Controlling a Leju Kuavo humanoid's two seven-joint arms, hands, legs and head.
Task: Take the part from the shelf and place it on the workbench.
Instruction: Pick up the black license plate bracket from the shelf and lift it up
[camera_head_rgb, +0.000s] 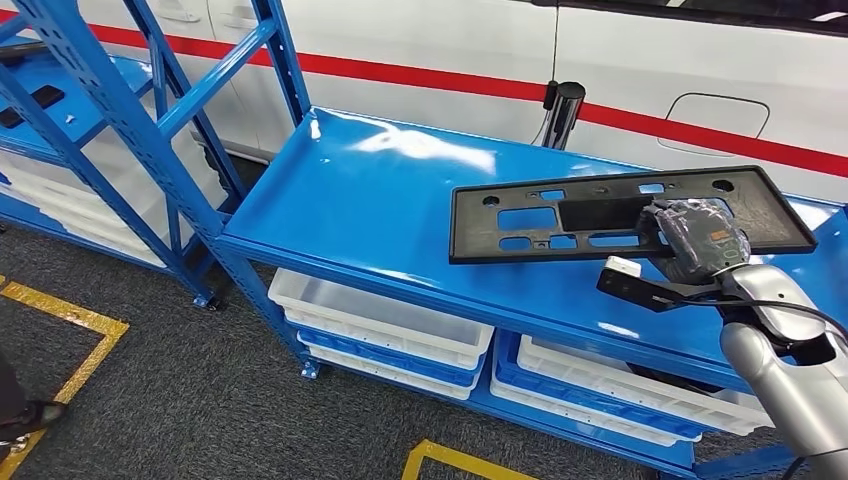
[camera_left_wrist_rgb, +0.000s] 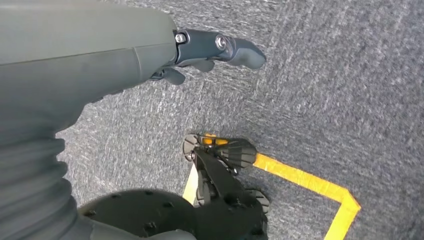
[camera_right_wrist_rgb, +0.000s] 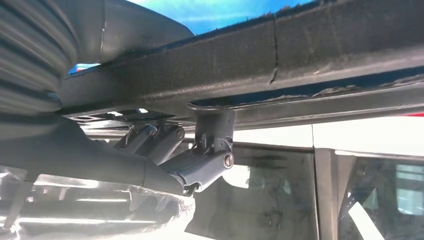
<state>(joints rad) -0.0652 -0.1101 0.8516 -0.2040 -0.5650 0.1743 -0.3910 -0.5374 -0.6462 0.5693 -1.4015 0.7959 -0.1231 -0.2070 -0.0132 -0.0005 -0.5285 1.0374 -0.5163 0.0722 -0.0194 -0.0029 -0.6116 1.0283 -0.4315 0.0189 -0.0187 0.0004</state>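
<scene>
The part (camera_head_rgb: 600, 212) is a flat black plastic plate with several cut-outs. It lies level over the right half of the blue workbench top (camera_head_rgb: 360, 200); I cannot tell whether it touches the surface. My right hand (camera_head_rgb: 695, 240), wrapped in clear film, grips the part's near edge toward its right end. In the right wrist view the part's edge (camera_right_wrist_rgb: 300, 45) crosses the picture with the right hand's fingers (camera_right_wrist_rgb: 200, 160) clamped on it from below. My left hand (camera_left_wrist_rgb: 210, 52) hangs over the grey carpet with its fingers apart and holds nothing.
White and blue bins (camera_head_rgb: 380, 320) sit on the lower level under the bench top. A blue shelf rack (camera_head_rgb: 120, 110) stands to the left. A white car, a red barrier belt and a black post (camera_head_rgb: 565, 110) are behind. Yellow tape (camera_head_rgb: 70, 320) marks the carpet.
</scene>
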